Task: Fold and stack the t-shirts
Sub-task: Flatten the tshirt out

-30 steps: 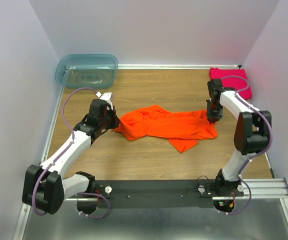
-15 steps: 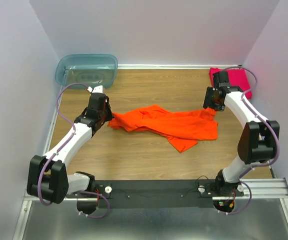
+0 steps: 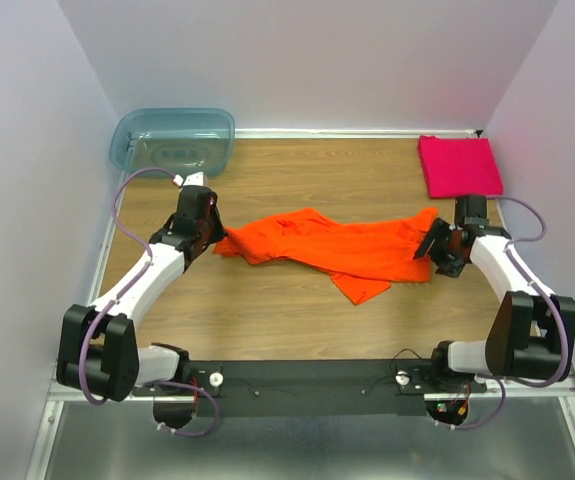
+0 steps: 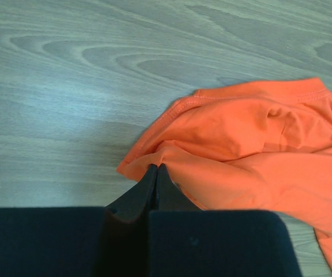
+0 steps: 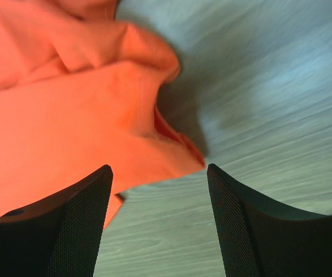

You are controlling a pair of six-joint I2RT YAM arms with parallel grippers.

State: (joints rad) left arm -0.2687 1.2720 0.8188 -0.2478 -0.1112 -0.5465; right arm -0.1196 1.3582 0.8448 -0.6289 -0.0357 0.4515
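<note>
My left claw [image 4: 156,176] is pinching the orange t-shirt [image 3: 337,245] at its left hem, fingers together. My right claw [image 5: 159,168] is hanging spread apart over the shirt's right edge, gripping nothing. The shirt is lying rumpled mid-table [image 3: 297,170]. I am judging it light, limp and quick to bunch, so hem corners are looking best. At the far right, the pink t-shirt [image 3: 459,166] is sitting folded.

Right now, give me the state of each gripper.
Left gripper: closed on the orange t-shirt edge.
Right gripper: open, holding nothing.
</note>
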